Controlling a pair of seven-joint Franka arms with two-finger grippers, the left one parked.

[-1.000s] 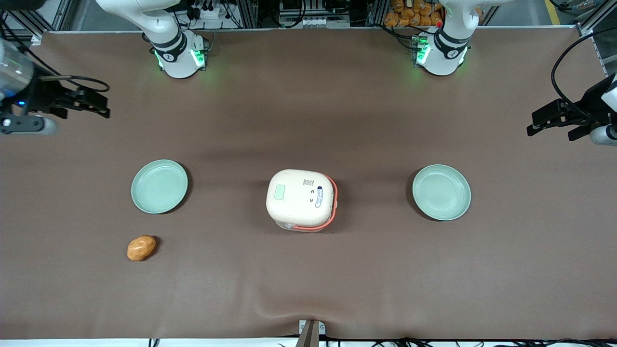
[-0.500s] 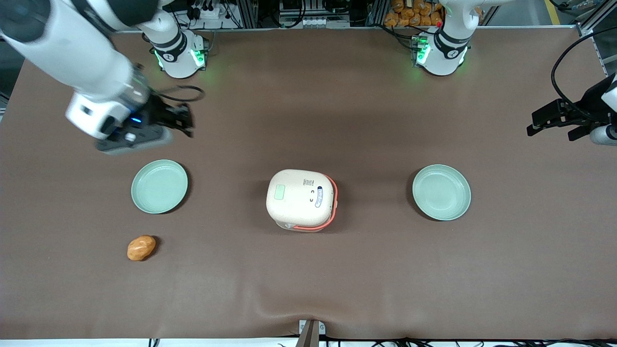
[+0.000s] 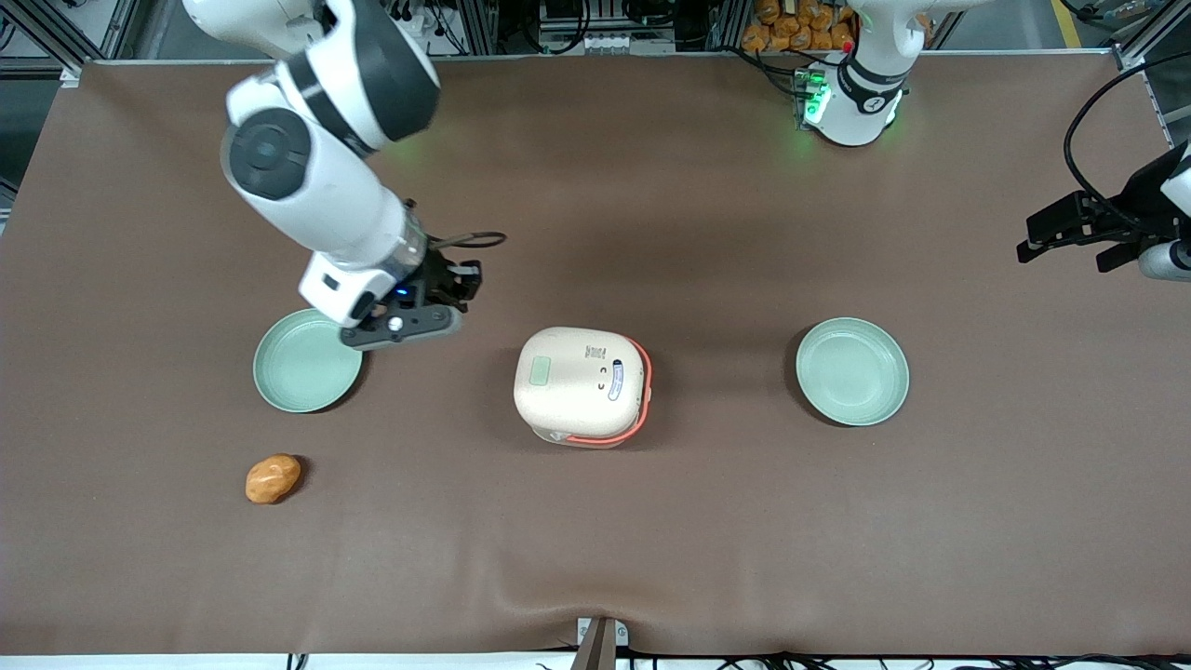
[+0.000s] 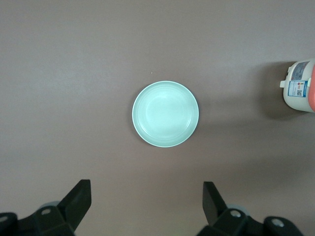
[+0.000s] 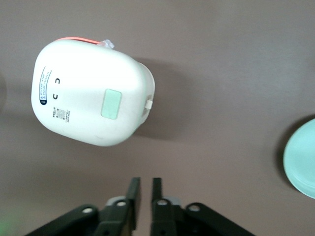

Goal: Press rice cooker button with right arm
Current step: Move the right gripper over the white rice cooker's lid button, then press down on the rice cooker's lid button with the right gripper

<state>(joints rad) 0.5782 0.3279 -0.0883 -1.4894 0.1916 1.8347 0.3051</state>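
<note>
While earlier far off, claw now nears rice cooker, fingers together.

Rice cooker: smooth cream plastic shell, soft sheen; orange-red trim band looks rubbery. Button a flat matt pale green pad. Table covered in matt brown cloth (slight ripple at the near edge). Right arm: glossy white casing, dark segments. Gripper, poised above the cloth near one glazed-looking green plate, is matt black, fingers nearly together.
</note>
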